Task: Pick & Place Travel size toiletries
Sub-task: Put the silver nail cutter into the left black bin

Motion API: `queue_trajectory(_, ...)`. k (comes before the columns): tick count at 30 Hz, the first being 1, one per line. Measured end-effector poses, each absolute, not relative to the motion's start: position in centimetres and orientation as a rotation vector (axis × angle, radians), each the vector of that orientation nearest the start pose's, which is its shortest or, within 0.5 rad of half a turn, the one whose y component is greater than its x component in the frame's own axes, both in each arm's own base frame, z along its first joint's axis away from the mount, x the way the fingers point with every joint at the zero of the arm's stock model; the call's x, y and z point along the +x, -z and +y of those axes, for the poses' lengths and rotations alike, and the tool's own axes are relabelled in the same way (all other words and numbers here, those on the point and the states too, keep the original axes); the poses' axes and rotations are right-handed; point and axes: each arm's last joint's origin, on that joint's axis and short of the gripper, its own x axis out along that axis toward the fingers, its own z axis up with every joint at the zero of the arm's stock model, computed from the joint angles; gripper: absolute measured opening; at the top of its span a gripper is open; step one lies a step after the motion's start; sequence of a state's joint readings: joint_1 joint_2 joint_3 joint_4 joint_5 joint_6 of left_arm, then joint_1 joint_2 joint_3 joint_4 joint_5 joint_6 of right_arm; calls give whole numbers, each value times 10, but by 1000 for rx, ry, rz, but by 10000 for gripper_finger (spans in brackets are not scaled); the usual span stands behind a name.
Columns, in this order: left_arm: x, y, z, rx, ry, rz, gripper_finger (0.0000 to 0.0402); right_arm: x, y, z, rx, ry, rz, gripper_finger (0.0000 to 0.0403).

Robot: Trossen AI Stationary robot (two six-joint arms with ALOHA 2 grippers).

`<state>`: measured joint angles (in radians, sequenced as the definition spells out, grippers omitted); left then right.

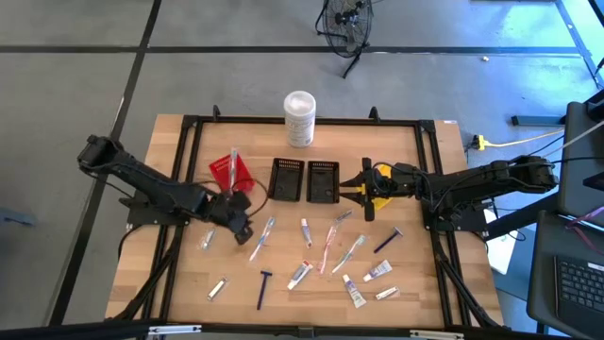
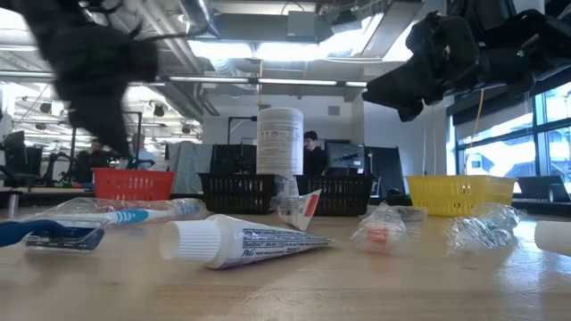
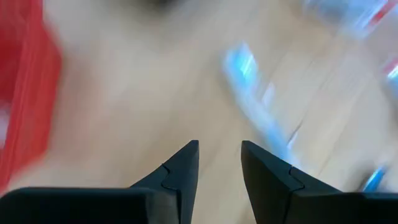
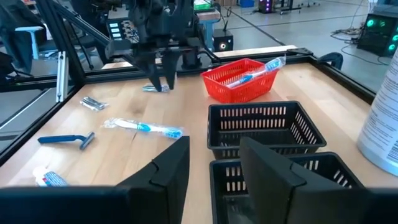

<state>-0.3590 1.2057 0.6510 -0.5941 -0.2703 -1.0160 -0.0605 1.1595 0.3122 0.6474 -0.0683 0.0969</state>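
My left jaws (image 1: pixel 243 229), parted and empty beside the red bin (image 1: pixel 229 173), could nudge the wrapped toothbrush (image 1: pixel 263 236) away.

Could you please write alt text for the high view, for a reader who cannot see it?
Two dark robot arms reach over a wooden table strewn with travel toiletries. The left gripper hovers open beside a red bin holding a toothbrush; the right gripper is by the yellow bin.
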Motion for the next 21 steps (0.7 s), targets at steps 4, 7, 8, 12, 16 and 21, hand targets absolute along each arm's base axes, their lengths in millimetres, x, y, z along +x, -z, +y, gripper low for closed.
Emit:
queue_trajectory(4,179,-181,-77,-581,-469,1133,117,216,-181,-9,135,-6,212,164)
queue_trajectory(7,171,-179,-85,-602,-450,1213,122,216,-180,-5,132,-20,231,182)
queue_trajectory(8,168,-178,-87,-611,-451,1244,125,216,-179,-4,131,-24,233,188)
queue_trajectory(12,157,-177,-90,-644,-497,1353,142,216,-179,-3,130,-32,235,209)
queue_trajectory(16,148,-176,-90,-630,-558,1411,164,216,-179,-3,130,-32,235,223)
queue_trajectory(21,137,-169,-88,-674,-693,1457,186,216,-179,-3,130,-32,235,231)
